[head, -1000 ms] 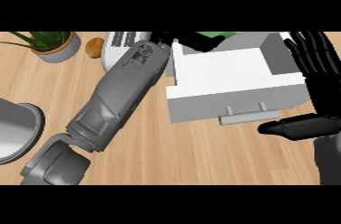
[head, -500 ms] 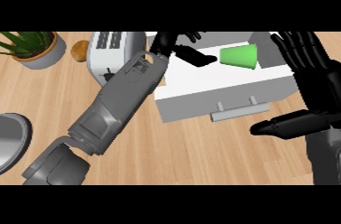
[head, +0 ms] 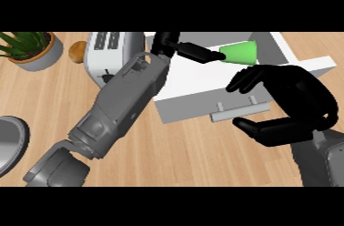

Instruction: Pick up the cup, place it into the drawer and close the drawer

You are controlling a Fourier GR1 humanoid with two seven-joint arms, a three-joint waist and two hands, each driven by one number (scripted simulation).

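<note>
A green cup (head: 239,53) lies on its side inside the open white drawer (head: 194,86), toward its back right. My left hand (head: 176,45) reaches over the drawer's back left on a long grey forearm. Its fingers (head: 200,54) are straight, and their tips meet the cup's base without curling round it. My right hand (head: 292,100) hovers at the drawer's front right corner with its fingers loosely bent and its thumb below, holding nothing. The drawer's handle (head: 235,112) shows just left of that hand. The right hand hides part of the drawer's front.
A white toaster (head: 111,52) stands left of the drawer, partly behind my left forearm. A potted plant (head: 30,49) and a small orange-brown item (head: 78,52) sit at the back left. A grey metal bowl (head: 10,145) is cut off by the left edge.
The green cup came fully into sight in the drawer. My left hand's fingers went from spread to straight at the cup. My right hand moved in over the drawer's front, fingers bending.
</note>
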